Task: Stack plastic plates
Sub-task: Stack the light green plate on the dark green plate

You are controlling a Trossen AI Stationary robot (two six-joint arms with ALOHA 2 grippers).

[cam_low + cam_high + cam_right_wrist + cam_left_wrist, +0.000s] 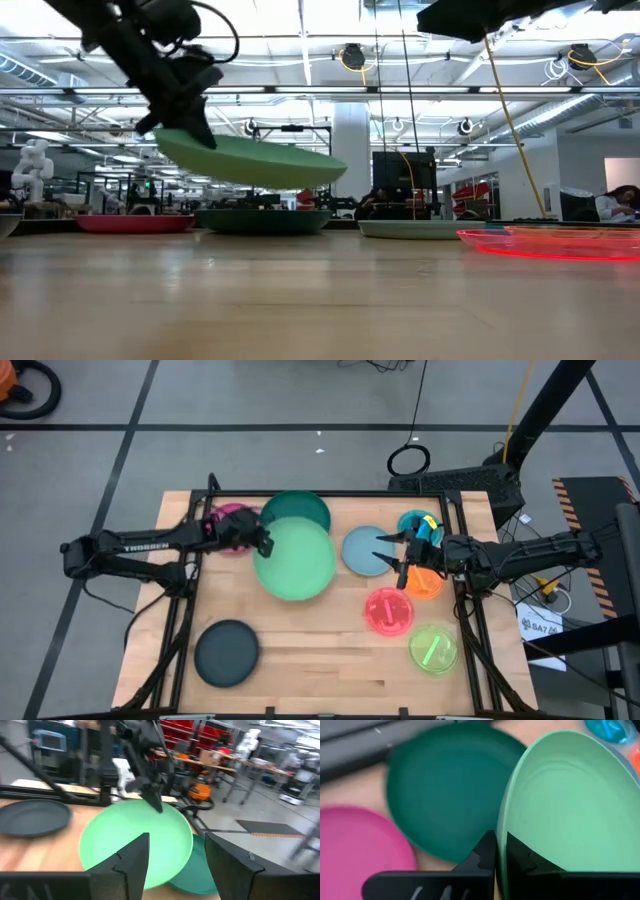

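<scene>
Nine plates in sight on my table (330,660). My left gripper (264,544) is clenched on the rim of the light green plate (295,560), holding it clear of the wood, tilted, partly over the dark green plate (298,508). The magenta plate (232,518) lies under the left arm, the black plate (226,652) near the front left corner. My right gripper (392,556) hangs with fingers spread, grasping nothing, over the pale blue plate (362,552). Teal (415,522), orange (428,584), pink (389,611) and lime (433,649) plates lie in a row on the right side.
</scene>
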